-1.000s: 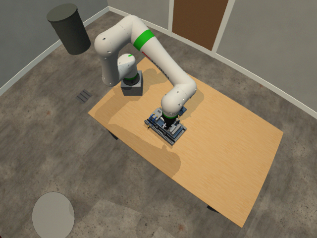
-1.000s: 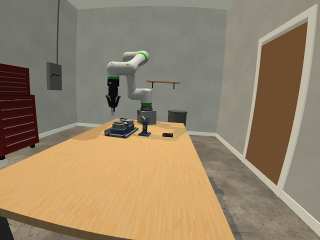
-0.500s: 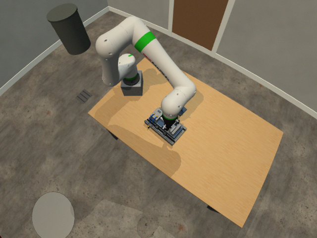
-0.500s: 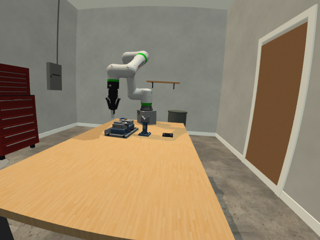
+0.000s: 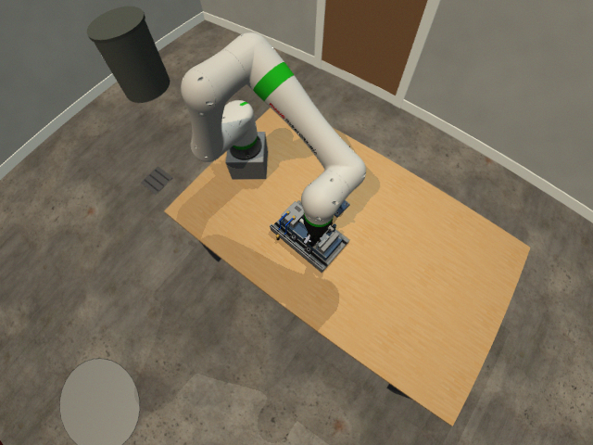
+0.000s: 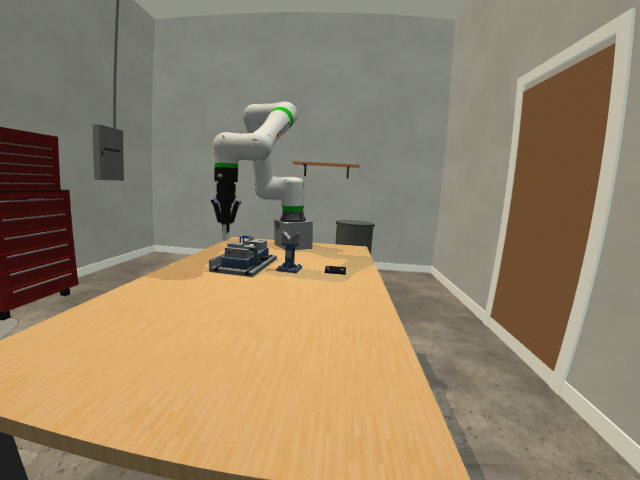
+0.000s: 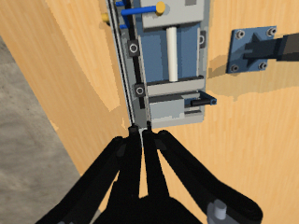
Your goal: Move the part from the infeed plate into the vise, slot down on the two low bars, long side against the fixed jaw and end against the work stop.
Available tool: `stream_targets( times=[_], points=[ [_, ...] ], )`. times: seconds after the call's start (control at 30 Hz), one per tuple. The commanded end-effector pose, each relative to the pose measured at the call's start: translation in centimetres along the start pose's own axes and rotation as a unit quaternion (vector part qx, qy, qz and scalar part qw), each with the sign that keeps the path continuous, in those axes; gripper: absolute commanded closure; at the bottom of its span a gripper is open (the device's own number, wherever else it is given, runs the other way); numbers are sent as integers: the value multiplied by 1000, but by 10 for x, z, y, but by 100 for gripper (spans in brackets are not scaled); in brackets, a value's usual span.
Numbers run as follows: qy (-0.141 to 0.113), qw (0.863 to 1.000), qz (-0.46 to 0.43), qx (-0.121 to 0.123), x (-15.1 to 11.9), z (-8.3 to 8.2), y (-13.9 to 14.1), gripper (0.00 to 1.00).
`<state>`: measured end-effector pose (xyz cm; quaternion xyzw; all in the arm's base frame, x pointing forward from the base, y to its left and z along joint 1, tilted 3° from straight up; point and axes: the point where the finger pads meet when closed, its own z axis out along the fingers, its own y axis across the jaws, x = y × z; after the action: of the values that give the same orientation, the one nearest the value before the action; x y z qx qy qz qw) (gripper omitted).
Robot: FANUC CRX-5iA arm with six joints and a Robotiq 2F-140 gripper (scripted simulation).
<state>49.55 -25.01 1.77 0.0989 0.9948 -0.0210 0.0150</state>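
Grey walls and a brown door [image 6: 555, 201] stand around a big wooden table [image 6: 217, 361]. On the far end of the table stands the white arm [image 6: 258, 139] on its grey block [image 6: 305, 235]. The black pincer [image 6: 225, 221] hangs in the air and points straight down. Its two fingers are closed on a small grey block, held between the tips. Right under the pincer, on the table, sits the vise [image 7: 170, 65], a flat blue and grey thing. In the wrist view the pincer tips hang over the near end of the vise, by its long dark side rail [image 7: 136, 70]. A white rod [image 7: 172, 53] runs down the middle of the vise, further out from the tips. Beyond it are blue pipes [image 7: 137, 10] with a yellow knob [image 7: 160, 7]. A short dark rod with a blue tip [image 7: 204, 101] pokes out on one side of the vise, close to the tips. The part, the block, is in the pincer and sticks out below its tips. Off to the side of the vise, away from the pincer, a blue post with a V-shaped top [image 6: 289, 253] stands on its plate. A little further the same way lies a small dark flat plate [image 6: 335, 269]. A red tool chest [image 6: 31, 217] stands by the wall, and a dark bin [image 6: 354, 233] stands behind the table.
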Motion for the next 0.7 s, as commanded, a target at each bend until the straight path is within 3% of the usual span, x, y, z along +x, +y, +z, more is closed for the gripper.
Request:
stream_targets(
  times=[0.0, 0.67],
  points=[
    [0, 1000, 0, 0, 0, 3, 0, 100],
    [0, 1000, 0, 0, 0, 5, 0, 100]
  ],
)
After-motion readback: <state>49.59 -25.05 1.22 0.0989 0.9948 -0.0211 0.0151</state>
